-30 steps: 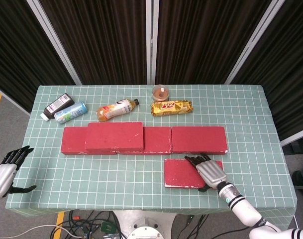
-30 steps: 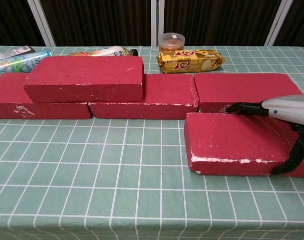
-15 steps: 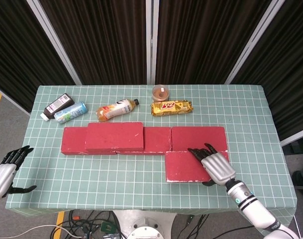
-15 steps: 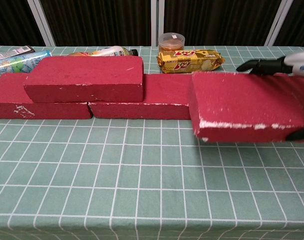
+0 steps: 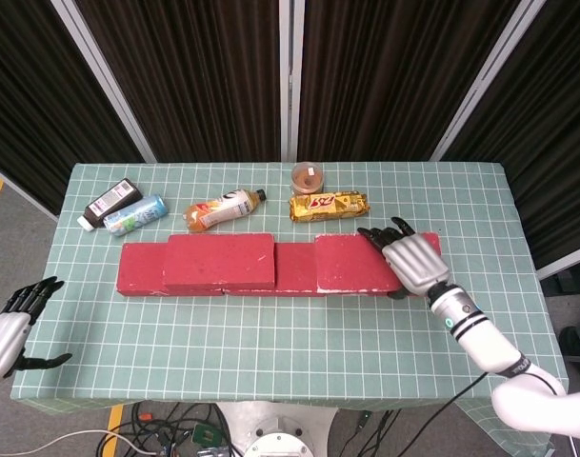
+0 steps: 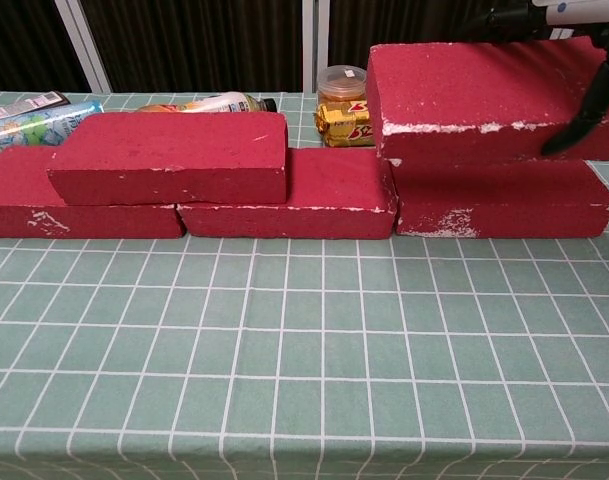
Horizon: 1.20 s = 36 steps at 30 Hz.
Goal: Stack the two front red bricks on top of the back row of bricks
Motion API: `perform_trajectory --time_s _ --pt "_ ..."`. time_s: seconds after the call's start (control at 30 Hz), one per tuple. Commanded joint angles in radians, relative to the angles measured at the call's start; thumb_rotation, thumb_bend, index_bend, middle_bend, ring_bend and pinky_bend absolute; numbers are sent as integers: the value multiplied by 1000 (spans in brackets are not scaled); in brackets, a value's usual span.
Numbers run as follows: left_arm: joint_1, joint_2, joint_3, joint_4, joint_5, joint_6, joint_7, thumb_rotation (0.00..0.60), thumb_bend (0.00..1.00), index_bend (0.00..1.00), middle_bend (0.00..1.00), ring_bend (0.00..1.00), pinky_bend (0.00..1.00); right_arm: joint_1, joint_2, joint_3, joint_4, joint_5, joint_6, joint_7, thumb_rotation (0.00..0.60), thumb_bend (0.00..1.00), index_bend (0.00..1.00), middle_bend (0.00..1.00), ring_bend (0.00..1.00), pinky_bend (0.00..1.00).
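Note:
My right hand [image 5: 411,262] grips a red brick [image 5: 351,262] by its right end, fingers over the top and thumb on the front face [image 6: 587,105]. The brick [image 6: 474,85] is level, directly over the right brick of the back row [image 6: 494,200], shifted slightly left; whether it rests on it I cannot tell. Another red brick [image 5: 220,260] lies stacked across the left and middle back bricks [image 6: 334,190]. My left hand [image 5: 9,333] hangs at the table's left edge, fingers apart and holding nothing.
Behind the brick row lie a yellow biscuit packet [image 5: 329,205], a small round cup [image 5: 308,176], an orange drink bottle [image 5: 221,208], a light-blue can [image 5: 135,214] and a dark bottle [image 5: 110,202]. Green checked cloth [image 5: 270,333] covers the table in front.
The right hand has lifted the front red brick off the cloth and carried it back and up over the right back-row brick. The left hand has stayed put.

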Motion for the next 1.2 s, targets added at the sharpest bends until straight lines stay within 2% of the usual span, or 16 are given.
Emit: perform_trajectory --time_s 0.03,0.3,0.53,0.83,1.2 --pt "6 2 0 3 4 7 -8 600 33 0 0 0 0 49 -56 1 66 50 -22 -63 600 84 0 293 236 0" --pt "20 -6 0 25 28 33 -28 600 30 0 0 0 0 126 -162 4 171 126 -98 -26 600 84 0 292 236 0" --pt "17 -16 1 44 28 17 -49 600 30 0 0 0 0 175 -212 0 207 176 -124 -11 600 84 0 292 236 0" --pt "18 -24 4 68 38 13 -86 600 30 0 0 0 0 229 -233 -23 193 310 -125 -22 600 77 0 292 236 0" --pt "19 -20 6 81 42 10 -114 600 31 0 0 0 0 297 -243 -54 201 398 -117 -49 600 77 0 292 236 0"
